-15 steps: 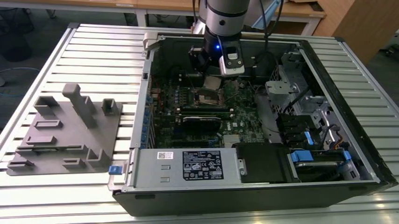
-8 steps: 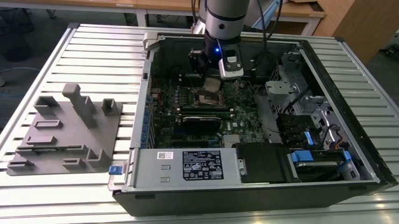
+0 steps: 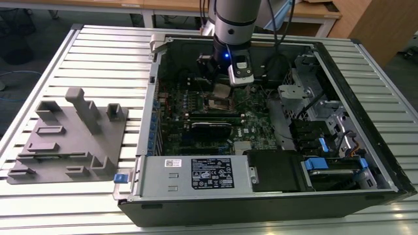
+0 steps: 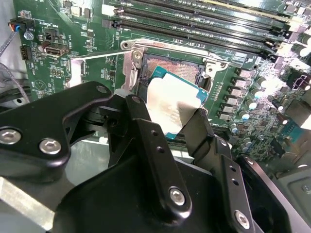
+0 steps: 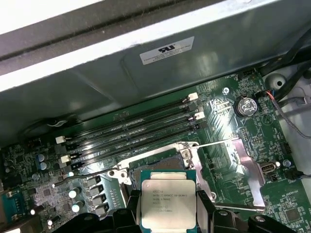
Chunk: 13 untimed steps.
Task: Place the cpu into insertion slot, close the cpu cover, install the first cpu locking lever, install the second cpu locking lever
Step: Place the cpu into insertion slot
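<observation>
The gripper (image 4: 167, 114) is closed on the cpu (image 5: 167, 201). Its two black fingers (image 4: 146, 131) pinch opposite edges of the chip, with the dull metal top facing up. That edge grip looks deliberate to me: it leaves the underside free and keeps the chip close to flat for a drop-in fit.

The cpu hangs over the slot (image 4: 170, 68), covering the part nearest the gripper while the far rows of the dark pin field show beyond it. In the second wrist view it appears slightly tilted. I cannot tell whether any corner touches the socket, but I would judge it not yet seated.

Around it, things are set to let it in. The cover (image 5: 249, 170) is swung back and lies beside the slot, so the opening is clear. One thin wire lever (image 5: 214, 143) runs out along the cover side and another (image 5: 82, 175) lies on the opposite side. Both appear unhooked, which is why the cover can stand open.

Beyond the slot are the long black memory slots (image 5: 131, 131) on the green board (image 5: 272, 194). In the exterior view the arm reaches straight down into the open case (image 3: 346, 73), which lies on its side on a slatted table (image 3: 98, 54) so the board faces up. A grey fixture (image 3: 72, 137) sits well apart on the exterior view's left.
</observation>
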{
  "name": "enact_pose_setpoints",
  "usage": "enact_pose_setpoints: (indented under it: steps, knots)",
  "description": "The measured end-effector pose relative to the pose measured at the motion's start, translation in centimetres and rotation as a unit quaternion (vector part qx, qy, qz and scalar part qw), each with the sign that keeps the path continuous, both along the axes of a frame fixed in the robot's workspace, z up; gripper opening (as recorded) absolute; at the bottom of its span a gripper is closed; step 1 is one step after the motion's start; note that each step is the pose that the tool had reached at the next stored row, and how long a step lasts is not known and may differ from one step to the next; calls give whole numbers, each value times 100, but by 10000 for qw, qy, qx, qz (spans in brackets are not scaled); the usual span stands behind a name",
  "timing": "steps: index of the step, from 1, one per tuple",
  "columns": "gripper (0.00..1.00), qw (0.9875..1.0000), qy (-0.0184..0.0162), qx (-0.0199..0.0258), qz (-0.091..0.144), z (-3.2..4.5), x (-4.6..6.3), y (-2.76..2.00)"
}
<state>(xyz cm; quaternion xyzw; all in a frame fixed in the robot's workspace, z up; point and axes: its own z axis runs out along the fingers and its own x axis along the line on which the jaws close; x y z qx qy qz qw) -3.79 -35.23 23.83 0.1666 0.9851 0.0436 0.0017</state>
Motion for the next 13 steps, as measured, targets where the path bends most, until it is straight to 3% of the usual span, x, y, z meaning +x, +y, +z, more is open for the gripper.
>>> enact_pose_setpoints:
  steps: [7, 13]
  knots:
    - [54, 10000, 0, 0, -53, -10, -3, 0]
    - [54, 9977, 0, 0, -684, -28, -3, 0]
